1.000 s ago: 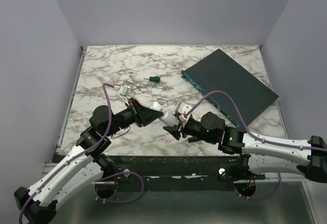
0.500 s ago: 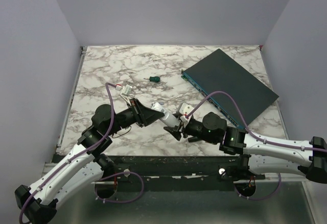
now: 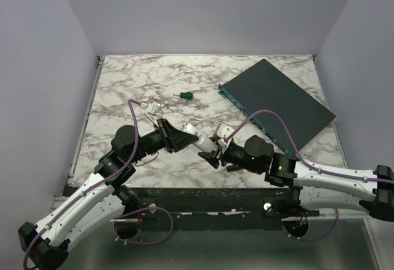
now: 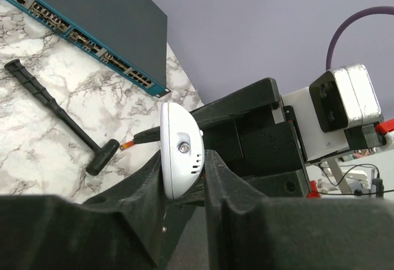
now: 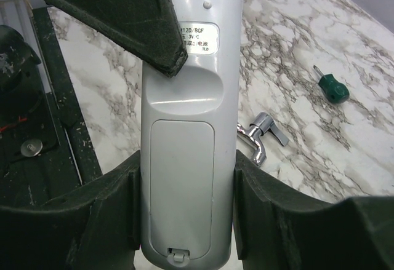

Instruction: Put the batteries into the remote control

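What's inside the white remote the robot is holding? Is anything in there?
Only the back of the remote control shows, and its battery lid is closed flat. The lid covers everything inside, so I cannot tell whether anything is in there.

I am working in a robotics lab, in a closed test cell; the table [image 3: 135, 79] has a marble-print top and is shut in by bare pale lilac walls [image 3: 203, 11] at its back and along both sides; a black rail [image 3: 203, 197] runs along the table's near edge; a left arm [image 3: 86, 196] and a right arm [image 3: 332, 174] rise from that edge, with white shells, black joints and purple cables [image 4: 360, 18] looped in the open; a flat dark teal box [image 3: 280, 101] with rows of network sockets lies at the table's far right corner; a stubby green screwdriver [image 3: 186, 95] lies loose towards the table's back, near the middle.
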Robot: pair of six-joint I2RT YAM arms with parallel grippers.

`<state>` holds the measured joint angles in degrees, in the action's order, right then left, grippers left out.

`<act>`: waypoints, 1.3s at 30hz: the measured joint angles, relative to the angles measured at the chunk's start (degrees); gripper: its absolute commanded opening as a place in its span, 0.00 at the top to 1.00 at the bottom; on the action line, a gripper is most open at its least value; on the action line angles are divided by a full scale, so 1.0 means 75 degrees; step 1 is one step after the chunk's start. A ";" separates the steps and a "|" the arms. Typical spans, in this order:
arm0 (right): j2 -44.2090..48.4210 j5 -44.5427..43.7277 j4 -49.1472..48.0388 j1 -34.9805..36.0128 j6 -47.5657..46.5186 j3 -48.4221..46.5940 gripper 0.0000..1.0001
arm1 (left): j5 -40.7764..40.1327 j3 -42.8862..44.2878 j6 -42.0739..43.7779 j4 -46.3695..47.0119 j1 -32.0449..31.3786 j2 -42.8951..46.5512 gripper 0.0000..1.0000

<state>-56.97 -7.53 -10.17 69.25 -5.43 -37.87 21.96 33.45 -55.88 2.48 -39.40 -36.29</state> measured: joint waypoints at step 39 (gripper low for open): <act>-0.0105 0.0504 -0.0015 -0.0012 0.0318 0.0000 0.99 | 0.0082 0.0134 -0.0090 -0.0067 0.0000 -0.0280 0.68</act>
<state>-57.76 -3.75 -10.28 69.17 -3.05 -37.87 22.57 34.46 -56.55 1.98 -39.40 -38.39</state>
